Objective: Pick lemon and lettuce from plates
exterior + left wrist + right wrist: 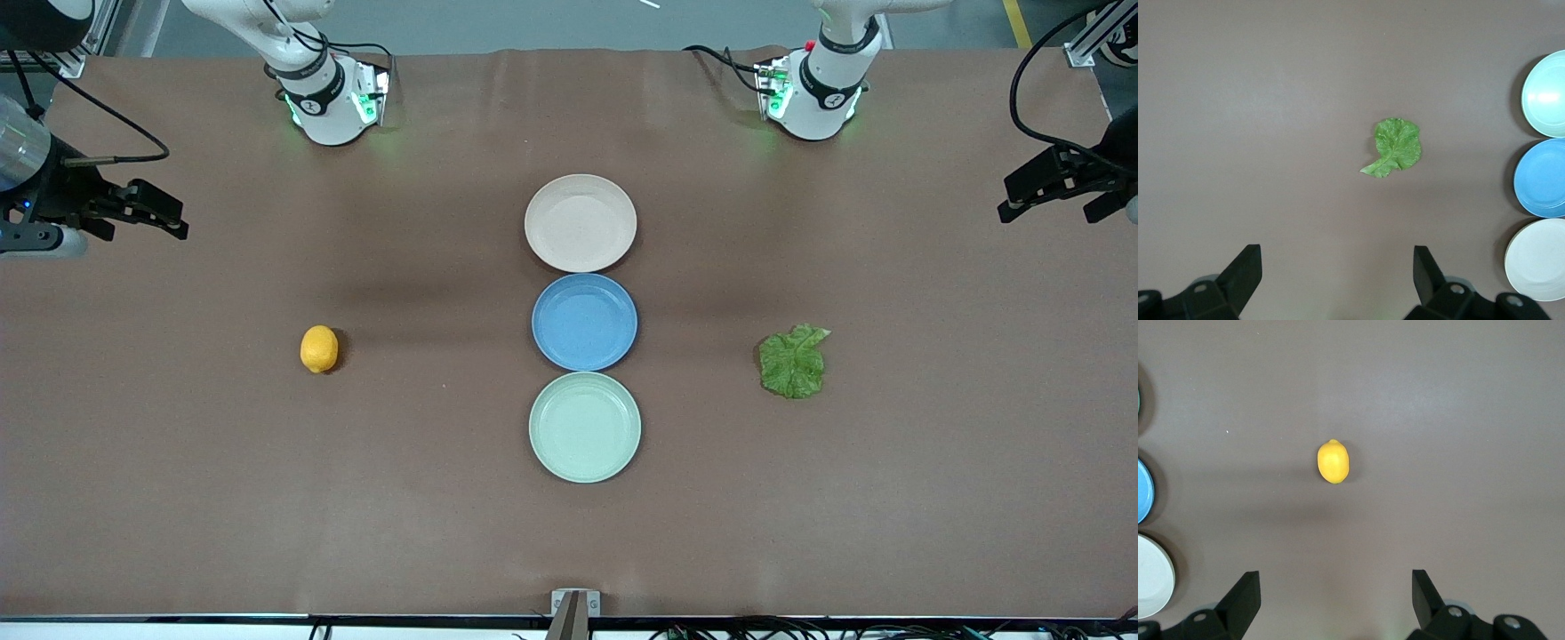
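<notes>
The lemon lies on the bare table toward the right arm's end, on no plate; it also shows in the right wrist view. The lettuce lies flat on the table toward the left arm's end, also in the left wrist view. The beige-pink plate and the mint green plate are both empty. My right gripper is open and empty, high over the table's edge. My left gripper is open and empty over the table's other end.
An empty blue plate sits between the two task plates in a column at the table's middle. The arm bases stand along the table's edge farthest from the front camera.
</notes>
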{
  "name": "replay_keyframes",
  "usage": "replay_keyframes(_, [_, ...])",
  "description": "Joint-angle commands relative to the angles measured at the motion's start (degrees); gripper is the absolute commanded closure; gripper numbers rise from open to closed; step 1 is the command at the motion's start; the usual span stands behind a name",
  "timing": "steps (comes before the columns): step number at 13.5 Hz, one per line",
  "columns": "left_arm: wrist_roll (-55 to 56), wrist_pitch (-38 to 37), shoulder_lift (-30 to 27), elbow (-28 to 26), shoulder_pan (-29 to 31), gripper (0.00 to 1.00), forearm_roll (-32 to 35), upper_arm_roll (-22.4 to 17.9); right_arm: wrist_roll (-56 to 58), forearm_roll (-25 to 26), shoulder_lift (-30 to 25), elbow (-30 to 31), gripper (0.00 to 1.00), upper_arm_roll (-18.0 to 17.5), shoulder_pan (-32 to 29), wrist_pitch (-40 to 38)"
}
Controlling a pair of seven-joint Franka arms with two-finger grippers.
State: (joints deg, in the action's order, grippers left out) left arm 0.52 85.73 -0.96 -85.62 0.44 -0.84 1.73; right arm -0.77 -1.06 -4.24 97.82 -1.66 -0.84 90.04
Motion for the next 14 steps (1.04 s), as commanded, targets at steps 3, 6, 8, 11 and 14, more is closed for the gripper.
replay_keyframes(3, [-0.79,0.49,-0.36,-0.34,0.27,0.00,0.58,0.29,0.25,-0.09,-3.93,1.76,0.00,1.48,1.37,-1.71])
replay_keyframes(6, [-0.79,0.49,-0.36,-0.34,0.27,0.00,0.31,0.21,0.25,-0.17,-4.20,1.85,0.00,1.39,1.28,-1.89])
replay_keyframes(8, [-0.79,0.49,-0.36,-0.43,0.35,0.00,0.23,0.21,0.25,-0.09,-4.20,1.85,0.00,1.30,1.37,-1.89])
replay_keyframes(11, [-0.79,0.49,-0.44,-0.43,0.35,0.00,0.31,0.21,-0.02,-0.35,-3.76,1.42,0.00,1.39,1.37,-1.71])
replay_keyframes(14, [-0.79,0.49,-0.44,-0.43,0.27,0.00,0.23,0.21,-0.11,-0.53,-2.98,-0.08,0.00,1.30,1.37,-1.80])
